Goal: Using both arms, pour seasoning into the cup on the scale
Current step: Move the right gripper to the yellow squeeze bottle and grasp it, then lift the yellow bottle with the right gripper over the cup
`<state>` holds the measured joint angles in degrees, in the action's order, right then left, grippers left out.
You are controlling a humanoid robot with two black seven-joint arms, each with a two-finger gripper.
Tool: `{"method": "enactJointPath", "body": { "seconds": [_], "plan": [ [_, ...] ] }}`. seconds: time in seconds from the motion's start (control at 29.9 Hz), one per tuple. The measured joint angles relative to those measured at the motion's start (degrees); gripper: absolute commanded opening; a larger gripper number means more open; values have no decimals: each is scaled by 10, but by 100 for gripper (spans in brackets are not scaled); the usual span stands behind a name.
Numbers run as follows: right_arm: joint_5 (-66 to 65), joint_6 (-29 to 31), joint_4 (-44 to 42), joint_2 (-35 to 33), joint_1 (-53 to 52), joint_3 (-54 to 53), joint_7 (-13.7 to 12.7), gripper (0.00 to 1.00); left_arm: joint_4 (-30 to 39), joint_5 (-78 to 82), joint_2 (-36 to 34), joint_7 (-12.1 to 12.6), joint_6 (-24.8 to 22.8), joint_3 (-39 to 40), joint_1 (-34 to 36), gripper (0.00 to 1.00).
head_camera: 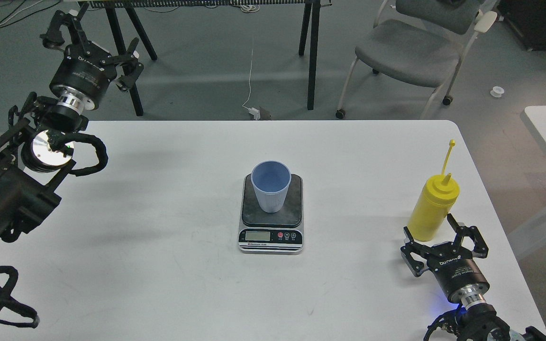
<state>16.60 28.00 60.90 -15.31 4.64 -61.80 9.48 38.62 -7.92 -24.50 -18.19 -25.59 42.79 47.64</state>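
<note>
Seasoning bottle (433, 207) upright just beyond spread right gripper (436, 237), untouched

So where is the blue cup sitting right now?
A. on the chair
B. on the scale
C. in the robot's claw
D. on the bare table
B: the cup stands upright on the dark platform of the scale, with neither gripper touching it.
</note>
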Motion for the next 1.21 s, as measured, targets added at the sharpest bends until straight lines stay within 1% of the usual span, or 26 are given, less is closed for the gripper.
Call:
{"method": "enactJointPath", "body": {
  "seconds": [0.37,0.54,0.77,0.94,1.04,1.14,1.21],
  "plan": [
    [0,0,0,-6,8,-13,-1,99,2,1,-6,0,2,-1,0,99],
    [0,0,-3,-5,1,-20,8,99,2,1,-7,0,3,-1,0,99],
    [0,0,-42,0,-37,-20,12,97,2,1,-7,-4,9,-5,0,99],
    [-1,0,-59,1,-75,-17,21,89,3,2,-7,-4,11,-6,-2,99],
    [-2,0,-74,5,-93,-12,22,74,3,3,-8,-4,11,-7,-2,99],
    [-5,0,-86,9,-104,-10,23,62,4,3,-11,-4,11,-7,-3,99],
    [-6,0,-89,10,-109,-10,25,57,4,3,-11,-4,11,-7,-3,99]
  ]
}}
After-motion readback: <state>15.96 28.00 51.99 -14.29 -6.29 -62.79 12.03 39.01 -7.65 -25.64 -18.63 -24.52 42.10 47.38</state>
